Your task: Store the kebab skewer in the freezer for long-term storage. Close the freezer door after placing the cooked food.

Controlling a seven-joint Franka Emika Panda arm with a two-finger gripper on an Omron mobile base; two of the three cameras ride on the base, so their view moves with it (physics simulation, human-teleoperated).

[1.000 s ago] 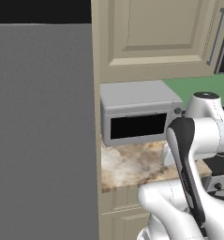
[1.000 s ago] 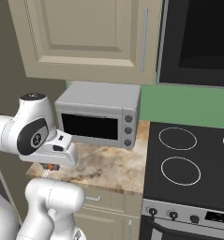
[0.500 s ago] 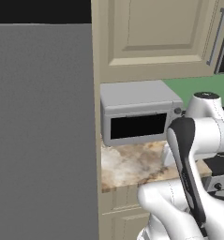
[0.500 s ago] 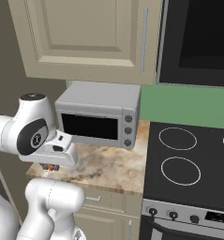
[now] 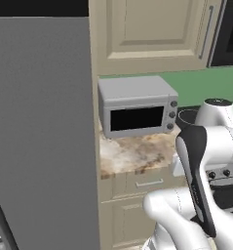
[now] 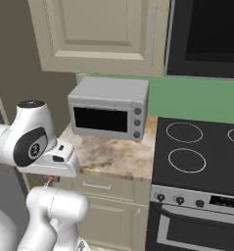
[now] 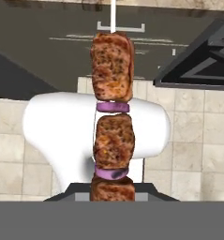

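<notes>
A rounded white shape stands beyond the fingers, above the beige tiled floor. They clamp the brown-chunked, purple-onioned kebab skewer.

We see a grey toaster oven standing on a marbled brown surface, its dark glass door facing us and three knobs down its right side. Just beside it to the right lies a black stove top with ringed burners, above an oven front with a row of knobs. Cream cabinets hang above, a green wall runs behind, and a cream drawer sits under the surface.
</notes>
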